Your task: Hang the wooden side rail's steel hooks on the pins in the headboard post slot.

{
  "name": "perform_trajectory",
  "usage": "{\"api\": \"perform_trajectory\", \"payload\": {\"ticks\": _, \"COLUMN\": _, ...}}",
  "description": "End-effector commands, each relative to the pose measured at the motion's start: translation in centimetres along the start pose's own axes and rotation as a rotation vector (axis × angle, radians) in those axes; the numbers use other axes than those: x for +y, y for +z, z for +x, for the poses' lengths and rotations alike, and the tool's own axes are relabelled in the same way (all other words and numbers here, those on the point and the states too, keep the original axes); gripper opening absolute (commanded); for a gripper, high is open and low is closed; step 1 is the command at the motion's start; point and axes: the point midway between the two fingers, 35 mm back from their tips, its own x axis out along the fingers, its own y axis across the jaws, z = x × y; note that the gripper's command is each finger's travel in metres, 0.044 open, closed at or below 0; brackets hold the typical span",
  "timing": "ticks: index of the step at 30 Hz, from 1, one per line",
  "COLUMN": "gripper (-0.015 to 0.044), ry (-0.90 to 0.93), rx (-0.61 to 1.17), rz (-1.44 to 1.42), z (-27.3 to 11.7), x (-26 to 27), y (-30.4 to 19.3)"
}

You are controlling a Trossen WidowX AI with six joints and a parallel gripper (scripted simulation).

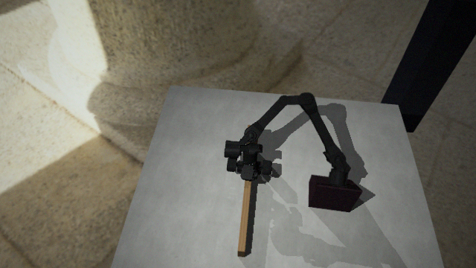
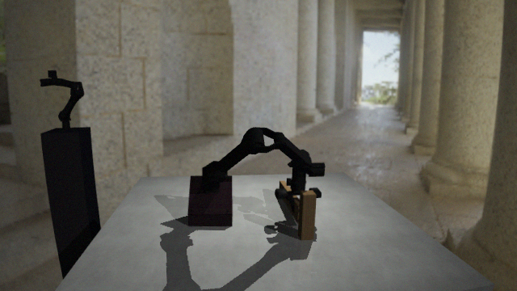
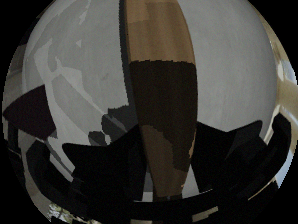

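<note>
The wooden side rail (image 1: pixel 245 219) (image 2: pixel 286 187) (image 3: pixel 159 30) runs lengthwise over the table; its far end is low at the table, though contact there is not clear. My gripper (image 1: pixel 248 175) (image 2: pixel 299 199) (image 3: pixel 162 120) is shut on the rail close to its other end, with one finger on each side. The wooden headboard post (image 2: pixel 308 216) stands upright on the table just beyond the gripper, nearest the exterior camera; only its top (image 1: pixel 248 126) shows past the arm in the top view. The slot, pins and hooks are hidden, so whether the hooks sit on the pins cannot be told.
My arm arches from a dark maroon base block (image 1: pixel 332 193) (image 2: pixel 210 206) (image 3: pixel 32 112) on the grey table (image 1: pixel 178 186) (image 2: pixel 363 250) (image 3: pixel 235 75). Beyond the table stands a dark pillar (image 1: pixel 428 67) (image 2: pixel 70 182) with a small black arm (image 2: pixel 74 94) on top.
</note>
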Motion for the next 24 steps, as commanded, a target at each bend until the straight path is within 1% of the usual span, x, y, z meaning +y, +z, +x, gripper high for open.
{"api": "perform_trajectory", "payload": {"ticks": 1, "gripper": 0.0, "ry": -0.009, "rx": -0.001, "rz": 0.0, "z": -0.34, "x": -0.24, "y": -0.12}}
{"api": "perform_trajectory", "payload": {"ticks": 24, "gripper": 0.0, "ry": -0.009, "rx": -0.001, "rz": 0.0, "z": -0.36, "x": -0.24, "y": -0.36}}
